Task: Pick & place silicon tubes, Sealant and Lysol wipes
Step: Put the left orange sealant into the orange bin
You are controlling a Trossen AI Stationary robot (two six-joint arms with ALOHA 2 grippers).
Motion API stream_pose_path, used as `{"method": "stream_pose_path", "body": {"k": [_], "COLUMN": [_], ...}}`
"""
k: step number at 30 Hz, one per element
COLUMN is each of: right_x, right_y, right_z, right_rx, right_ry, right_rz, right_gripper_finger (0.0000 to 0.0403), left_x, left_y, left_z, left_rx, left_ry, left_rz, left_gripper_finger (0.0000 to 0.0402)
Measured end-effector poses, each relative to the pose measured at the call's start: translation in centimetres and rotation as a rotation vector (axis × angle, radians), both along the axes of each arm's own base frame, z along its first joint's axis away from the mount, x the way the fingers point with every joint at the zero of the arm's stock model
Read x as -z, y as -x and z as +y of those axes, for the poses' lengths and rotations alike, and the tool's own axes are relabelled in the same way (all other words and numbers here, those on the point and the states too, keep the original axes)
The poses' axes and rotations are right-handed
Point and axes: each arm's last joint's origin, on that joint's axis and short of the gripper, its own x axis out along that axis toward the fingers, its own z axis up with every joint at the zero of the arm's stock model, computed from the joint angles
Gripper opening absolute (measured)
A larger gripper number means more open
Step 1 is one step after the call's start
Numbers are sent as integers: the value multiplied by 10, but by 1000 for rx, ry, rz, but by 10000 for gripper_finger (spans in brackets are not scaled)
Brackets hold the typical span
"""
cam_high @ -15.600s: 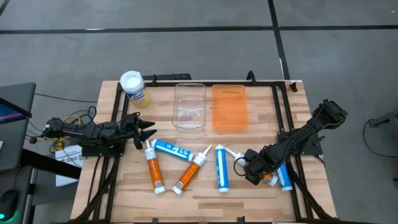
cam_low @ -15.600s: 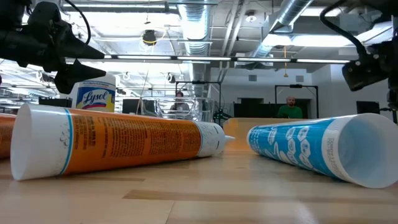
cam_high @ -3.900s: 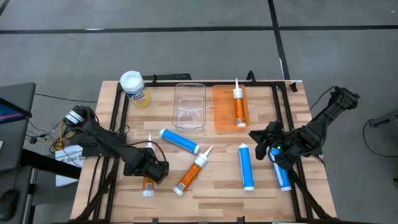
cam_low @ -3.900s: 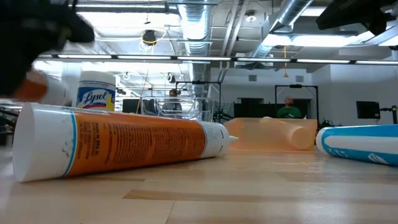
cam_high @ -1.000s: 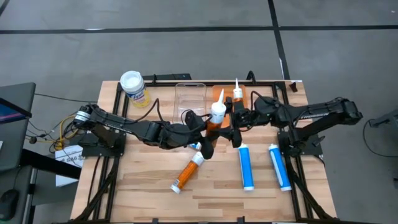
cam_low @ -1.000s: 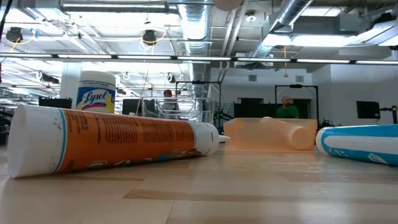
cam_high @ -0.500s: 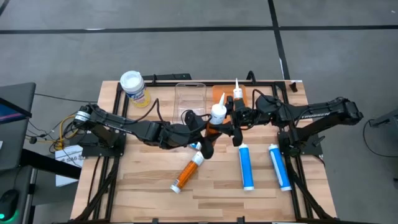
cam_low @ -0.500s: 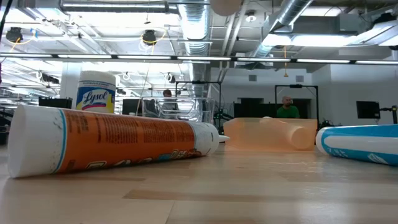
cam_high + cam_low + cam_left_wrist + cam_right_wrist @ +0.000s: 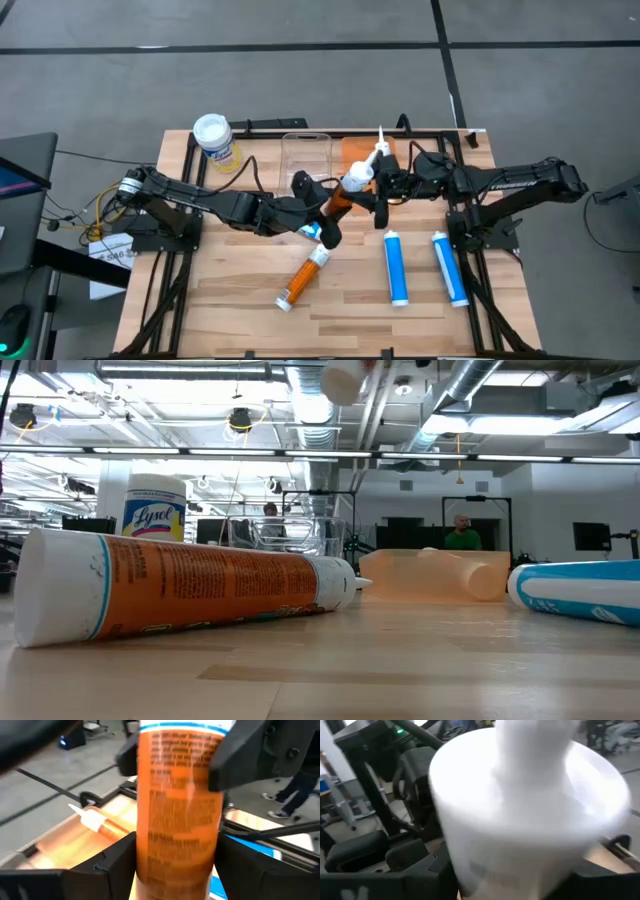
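Note:
An orange silicone tube (image 9: 340, 198) hangs in the air over the table's middle, between my two grippers. My right gripper (image 9: 368, 190) reaches in from the right and is shut on it near its white nozzle end (image 9: 520, 820). My left gripper (image 9: 318, 208) comes from the left, and its fingers (image 9: 117, 857) flank the tube's lower body (image 9: 177, 845). The Lysol wipes (image 9: 215, 142) stand upright at the far left corner. Another orange tube (image 9: 303, 278) and two blue tubes (image 9: 396, 268) (image 9: 449, 268) lie on the table. My right gripper pinches the orange tube just below its white shoulder (image 9: 180, 740) between its two fingers (image 9: 240, 755). It comes level from the table's right, with the fingers across the tube. The tube is lifted clear and slants, its nozzle toward the far right. My left gripper's fingers stand close on both sides of the tube's lower body; I cannot tell whether they touch it.
A clear bin (image 9: 305, 160) and an orange tray (image 9: 352, 148) stand side by side at the far middle. One orange tube (image 9: 95, 820) lies in the tray. A blue tube (image 9: 312, 232) lies mostly hidden under my left arm.
The lifted orange tube has tipped. A second ago it stood nearly upright between the grippers. Now it slants, with its white nozzle end swung toward the table's far right.

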Motion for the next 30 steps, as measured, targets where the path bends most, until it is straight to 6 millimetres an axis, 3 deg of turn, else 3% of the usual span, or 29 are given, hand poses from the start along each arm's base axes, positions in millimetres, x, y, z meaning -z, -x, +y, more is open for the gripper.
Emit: {"method": "stream_pose_path", "body": {"k": [15,21,30], "right_x": [5,5,26], "right_y": [5,7,23], "right_z": [-17,-23,-66], "right_rx": [166,151,334], "right_ry": [16,-5,-235], "right_rz": [60,73,312], "right_gripper_finger": [188,188,188], "left_x": [2,8,30], "left_y": [6,8,23], "left_z": [-1,1,5], "left_rx": [-37,-57,-178], "left_ry": [-43,-25,122], "left_rz": [56,104,256], "left_gripper_finger": [229,229,229]}}
